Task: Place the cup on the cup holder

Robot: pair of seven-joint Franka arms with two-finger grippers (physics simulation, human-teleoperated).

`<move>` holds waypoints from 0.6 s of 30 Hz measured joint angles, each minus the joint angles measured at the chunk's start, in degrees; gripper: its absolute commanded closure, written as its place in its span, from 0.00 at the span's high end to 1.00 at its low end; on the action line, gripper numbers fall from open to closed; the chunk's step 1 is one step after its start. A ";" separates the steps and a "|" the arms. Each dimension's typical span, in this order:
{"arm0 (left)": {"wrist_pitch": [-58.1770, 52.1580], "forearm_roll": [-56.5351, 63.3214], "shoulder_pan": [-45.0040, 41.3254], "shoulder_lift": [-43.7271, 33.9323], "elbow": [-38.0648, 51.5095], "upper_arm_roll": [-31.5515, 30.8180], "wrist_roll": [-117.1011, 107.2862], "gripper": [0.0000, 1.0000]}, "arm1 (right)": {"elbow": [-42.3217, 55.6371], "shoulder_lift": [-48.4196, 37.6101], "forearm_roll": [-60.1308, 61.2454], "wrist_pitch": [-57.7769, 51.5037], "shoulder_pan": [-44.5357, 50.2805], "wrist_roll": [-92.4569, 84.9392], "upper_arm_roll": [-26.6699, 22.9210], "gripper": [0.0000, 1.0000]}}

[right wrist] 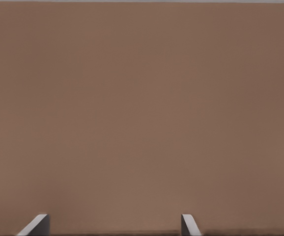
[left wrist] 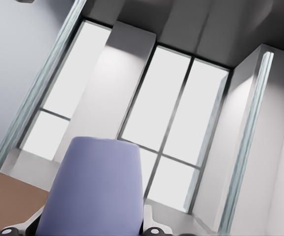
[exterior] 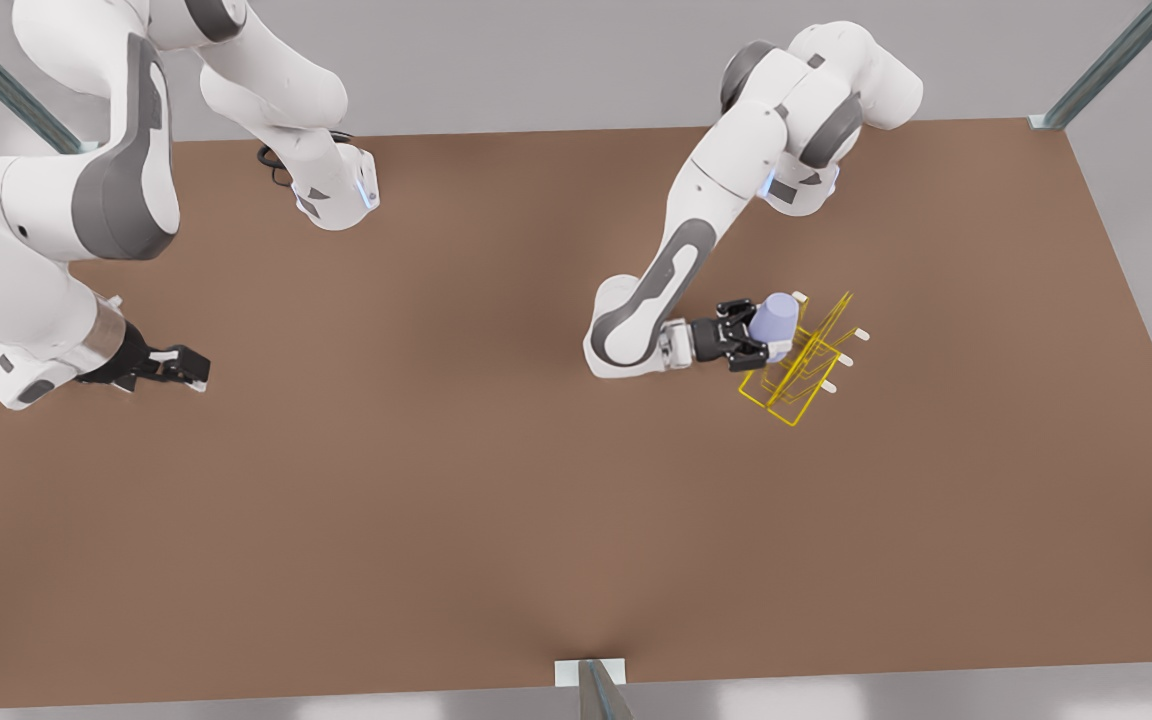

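A bare brown table [exterior: 436, 520] carries the scene, with grey metal posts at its corners and, seen from the left wrist, tall bright windows beyond the edge. Nothing else lies on the top near the work.

The cup holder [exterior: 804, 365] stands on the table toward the front view's right, a thin yellow wire frame with white-tipped pegs pointing sideways. The left gripper [exterior: 758, 332] is right against its near side, reaching in level from the front view's left, fingers clamped on the cup [exterior: 774, 319]. The lavender cup is raised off the table, tilted, and overlaps the upper wires of the frame; whether it already touches a peg is hard to tell from this angle. From the left wrist the cup [left wrist: 95, 189] sits close between the finger bases.

The right gripper [exterior: 184, 368] waits well apart at the front view's left edge, low over the table, its two fingertips [right wrist: 36, 227] spread apart with nothing between them.
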 measured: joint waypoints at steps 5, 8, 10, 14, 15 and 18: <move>0.06 -1.52 -0.92 0.21 -0.17 0.01 0.00 0.70 | -1.33 -0.11 1.32 5.22 -3.08 -0.99 -0.03 1.00; 0.08 -1.99 -0.75 0.43 -0.38 0.04 0.00 0.70 | -1.45 0.80 1.49 7.73 -1.31 -1.43 0.10 1.00; 0.11 -2.14 -0.53 0.67 -0.96 0.04 0.00 0.70 | -1.43 0.93 1.56 8.82 -0.61 -1.68 0.12 1.00; 0.18 -2.28 -0.39 1.75 -1.14 0.06 0.00 0.70 | -1.42 0.98 1.61 10.06 -0.85 -2.11 0.11 1.00; 0.20 -2.29 -0.39 2.04 -1.14 0.07 0.00 0.70 | -1.42 1.02 1.60 10.22 -0.62 -2.20 0.08 1.00; 0.34 -2.28 -0.01 2.46 -1.17 0.07 0.00 0.70 | -1.40 1.05 1.62 10.46 -0.13 -2.45 0.07 1.00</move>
